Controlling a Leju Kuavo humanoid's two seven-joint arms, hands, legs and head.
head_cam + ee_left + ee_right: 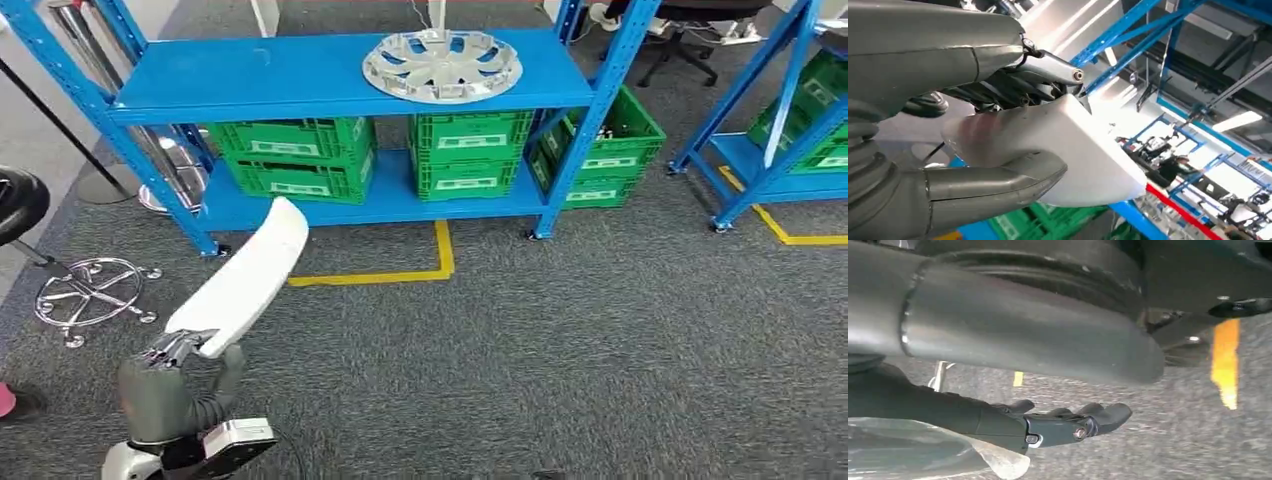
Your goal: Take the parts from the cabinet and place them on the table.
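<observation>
Head view: left hand (180,352) raised, grips long white part (245,282); right hand (1068,422) fingers apart, holding nothing.

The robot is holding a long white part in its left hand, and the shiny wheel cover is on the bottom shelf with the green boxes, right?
Not quite. The wheel cover lies on the top shelf, as the head view shows; the green boxes are on the bottom shelf. The left hand does hold the white part.

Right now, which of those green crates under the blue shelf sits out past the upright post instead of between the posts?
The rightmost green crate stack: it stands beyond the shelf's right post, angled, while the other two stacks sit squarely between the posts.
</observation>
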